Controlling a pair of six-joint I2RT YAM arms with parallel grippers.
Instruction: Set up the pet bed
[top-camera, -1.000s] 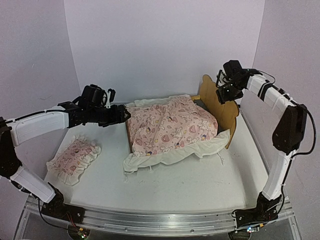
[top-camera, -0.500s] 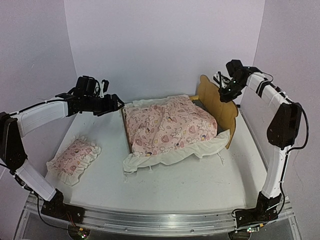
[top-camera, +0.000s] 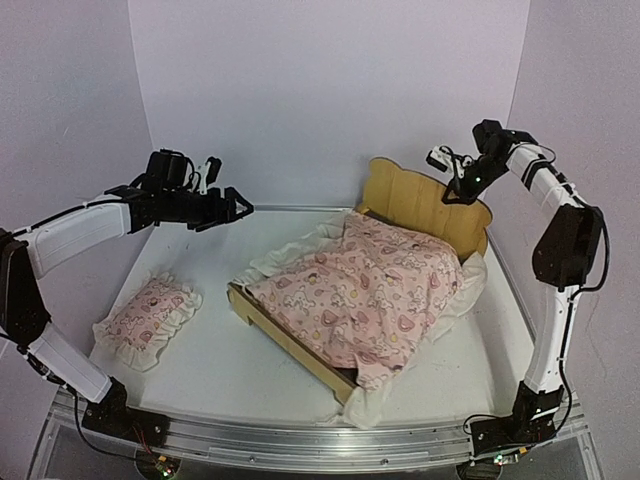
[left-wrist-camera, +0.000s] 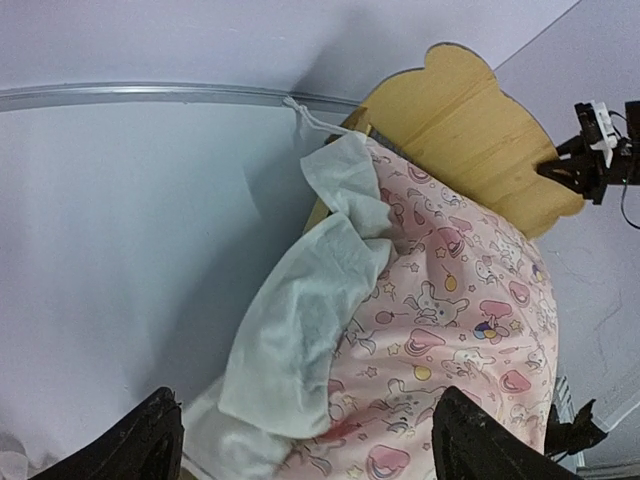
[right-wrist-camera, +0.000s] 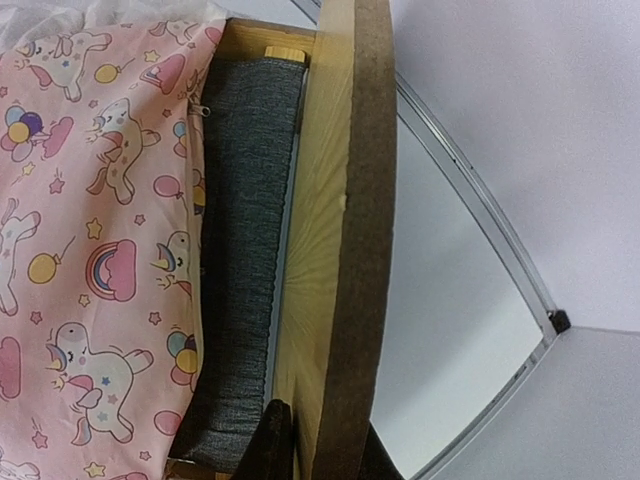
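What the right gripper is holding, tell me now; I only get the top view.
Observer: In the right wrist view, the right gripper is clamped across the headboard's edge, a jaw on each face.
Operator: Report what lies next to the headboard there.
Observer: The grey pad lies bare along it; the blanket stops short of the headboard.
Operator: Now give me the left gripper.
Observer: In the left wrist view, the left gripper is open with nothing in it, aimed at the blanket's white ruffle.
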